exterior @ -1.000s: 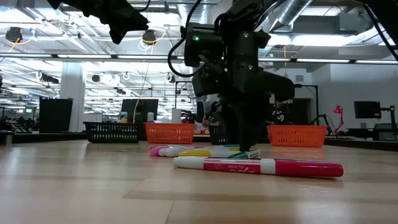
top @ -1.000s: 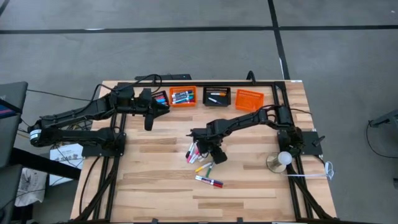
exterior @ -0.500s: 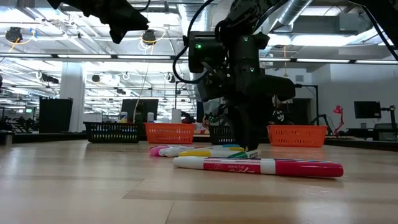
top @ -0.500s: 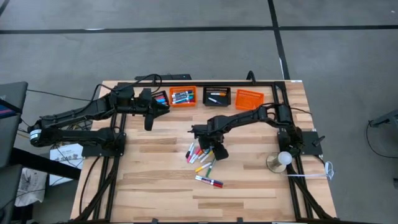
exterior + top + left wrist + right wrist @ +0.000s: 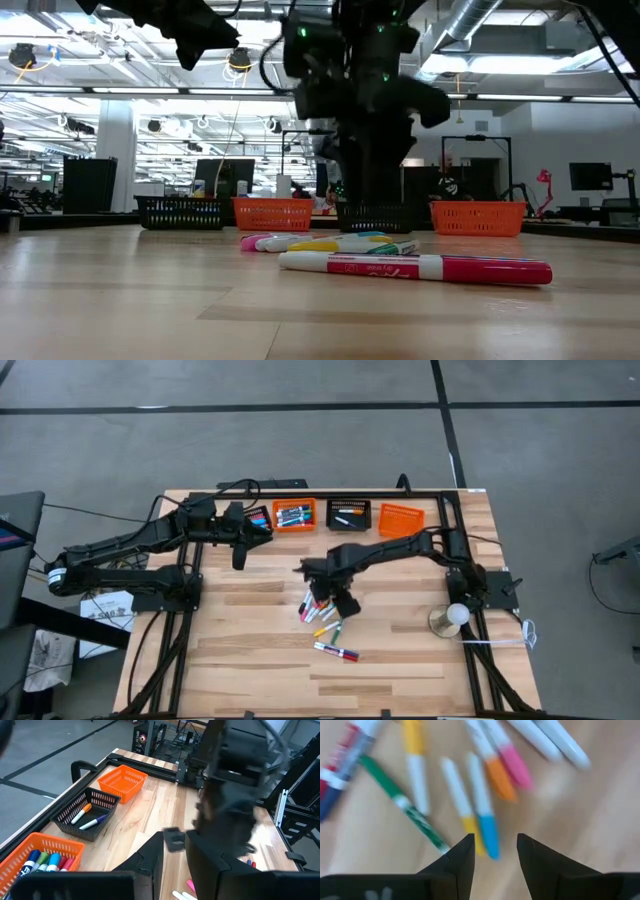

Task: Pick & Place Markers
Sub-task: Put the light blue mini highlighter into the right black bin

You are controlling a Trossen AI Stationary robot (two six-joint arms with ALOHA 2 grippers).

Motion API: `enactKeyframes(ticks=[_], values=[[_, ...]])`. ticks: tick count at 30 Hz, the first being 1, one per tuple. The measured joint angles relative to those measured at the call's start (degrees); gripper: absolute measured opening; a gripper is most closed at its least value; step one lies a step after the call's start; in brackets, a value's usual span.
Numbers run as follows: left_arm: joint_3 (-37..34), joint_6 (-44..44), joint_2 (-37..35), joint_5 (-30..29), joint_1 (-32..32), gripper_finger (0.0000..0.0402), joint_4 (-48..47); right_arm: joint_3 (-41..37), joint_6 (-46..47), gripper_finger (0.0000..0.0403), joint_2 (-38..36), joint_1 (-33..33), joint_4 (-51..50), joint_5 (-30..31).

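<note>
Behind the markers (image 5: 322, 612), four mesh baskets (image 5: 347, 515).

The right gripper (image 5: 333, 603) has risen a little over the markers (image 5: 318, 610).

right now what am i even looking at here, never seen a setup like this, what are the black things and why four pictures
The black things are two robot arms at a wooden table, each ending in a two-finger gripper. One picture looks straight down, one looks level across the tabletop, and two come from cameras on the arms' wrists. Loose markers lie mid-table; four baskets sit along the far edge. The right gripper hangs open over the markers, holding nothing. The left gripper waits near the baskets, with nothing visible between its fingers.
</note>
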Motion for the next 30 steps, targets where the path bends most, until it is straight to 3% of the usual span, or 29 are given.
enactKeyframes(ticks=[5, 30], values=[[0.00, 0.00, 0.00, 0.00, -0.01, 0.0080, 0.00, 0.00, -0.86, 0.0138, 0.50, 2.45, 2.07, 1.10], [0.00, -0.24, -0.02, 0.00, -0.02, 0.0080, 0.02, -2.71, -0.91, 0.0137, 0.50, 1.44, 7.54, 2.52]])
